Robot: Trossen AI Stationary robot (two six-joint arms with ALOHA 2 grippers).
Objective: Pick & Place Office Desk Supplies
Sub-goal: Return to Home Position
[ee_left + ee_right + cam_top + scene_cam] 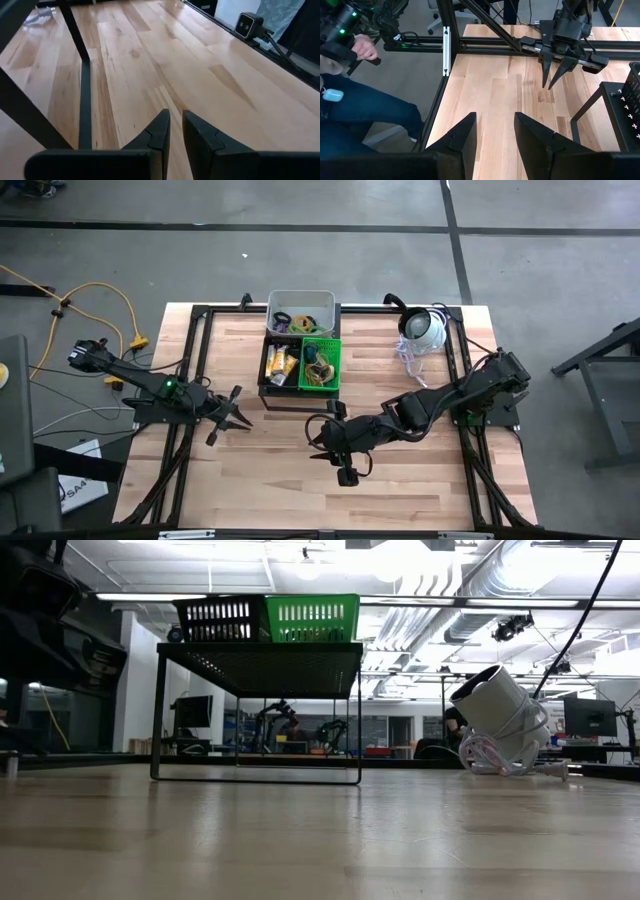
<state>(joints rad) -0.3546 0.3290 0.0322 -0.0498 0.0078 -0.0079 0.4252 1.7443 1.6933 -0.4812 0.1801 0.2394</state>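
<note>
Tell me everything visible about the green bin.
The green bin is a small rectangular plastic basket with slotted walls, standing upright on top of the black wire shelf. It holds a tangle of thin rubber bands. The black bin stands close against one side, and the gray bin is behind both.

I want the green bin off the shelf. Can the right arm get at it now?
Probably yes. The green bin stands atop the shelf with nothing over it; the open right gripper hangs close by over bare table, though aimed sideways at the left gripper.
</note>
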